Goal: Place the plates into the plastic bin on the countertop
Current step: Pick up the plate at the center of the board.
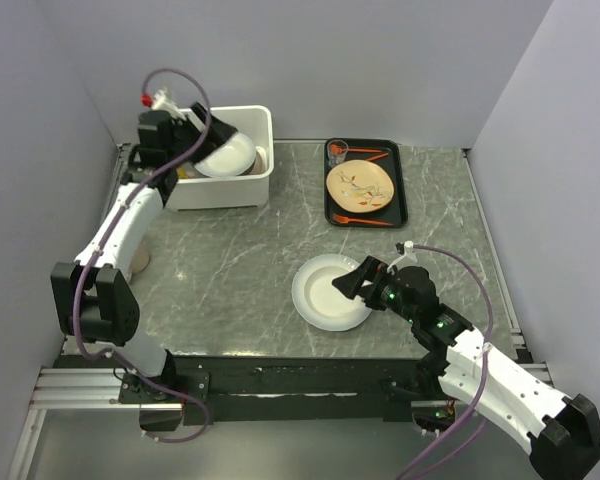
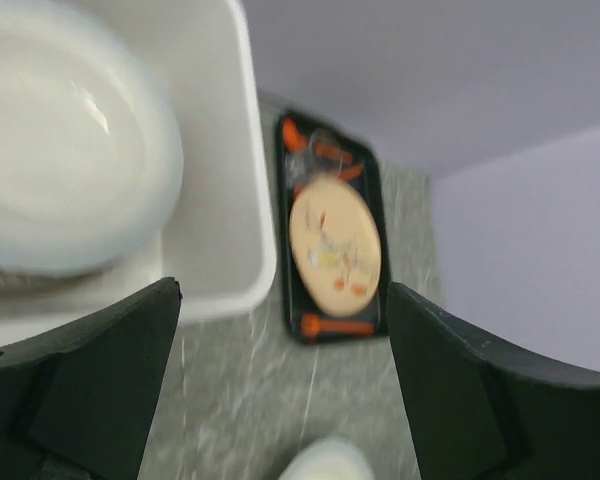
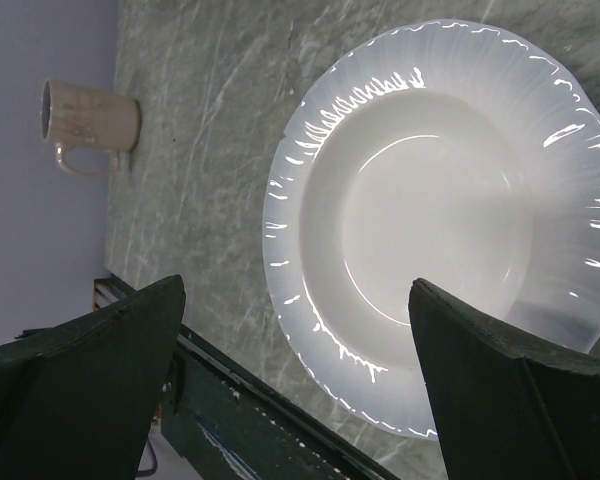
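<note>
At your far left, a cream mug (image 1: 138,262) with a loop handle stands on the grey, white-veined countertop (image 1: 230,260). It is nearer to you than the plastic bin (image 1: 230,190) and half hidden by the left arm. The bin is a white, deep-walled rectangle with a rounded rim, in the far left corner. Inside it a smooth glossy white plate (image 1: 228,155) appears to rest at a tilt. Your left gripper (image 1: 212,130) hangs over the bin, its dark fingers spread wide with nothing between them. Right of the bin and nearer to you, a round fluted white plate (image 1: 325,295) lies flat on the stone. Your right gripper (image 1: 352,278) hovers over its right edge, jaws wide apart and empty. Directly right of the bin lies a flat black tray (image 1: 400,195) carrying a peach flower-painted plate (image 1: 359,184) and orange cutlery (image 1: 355,217).
</note>
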Controlling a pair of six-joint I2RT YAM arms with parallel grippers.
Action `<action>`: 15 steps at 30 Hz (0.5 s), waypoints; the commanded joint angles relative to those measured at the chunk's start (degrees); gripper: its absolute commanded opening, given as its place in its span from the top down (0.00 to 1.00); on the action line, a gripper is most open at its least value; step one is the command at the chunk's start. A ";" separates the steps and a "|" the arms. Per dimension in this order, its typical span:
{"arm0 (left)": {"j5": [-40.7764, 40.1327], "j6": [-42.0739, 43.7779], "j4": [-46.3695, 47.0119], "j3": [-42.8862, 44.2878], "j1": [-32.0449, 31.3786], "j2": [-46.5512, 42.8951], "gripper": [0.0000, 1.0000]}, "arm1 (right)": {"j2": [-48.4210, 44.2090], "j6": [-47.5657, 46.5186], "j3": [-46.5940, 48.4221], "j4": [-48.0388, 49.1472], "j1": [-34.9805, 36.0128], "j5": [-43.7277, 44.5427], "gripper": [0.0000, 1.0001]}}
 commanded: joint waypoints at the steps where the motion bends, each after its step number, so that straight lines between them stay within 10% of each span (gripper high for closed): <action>1: 6.70 3.18 0.93 -7.73 -2.15 -4.75 0.11 | -1.98 -0.80 0.61 0.30 0.24 0.88 0.00; 15: 11.37 2.84 7.25 -27.86 -13.58 -6.87 0.15 | -0.76 0.87 -1.24 2.41 0.15 -0.43 0.00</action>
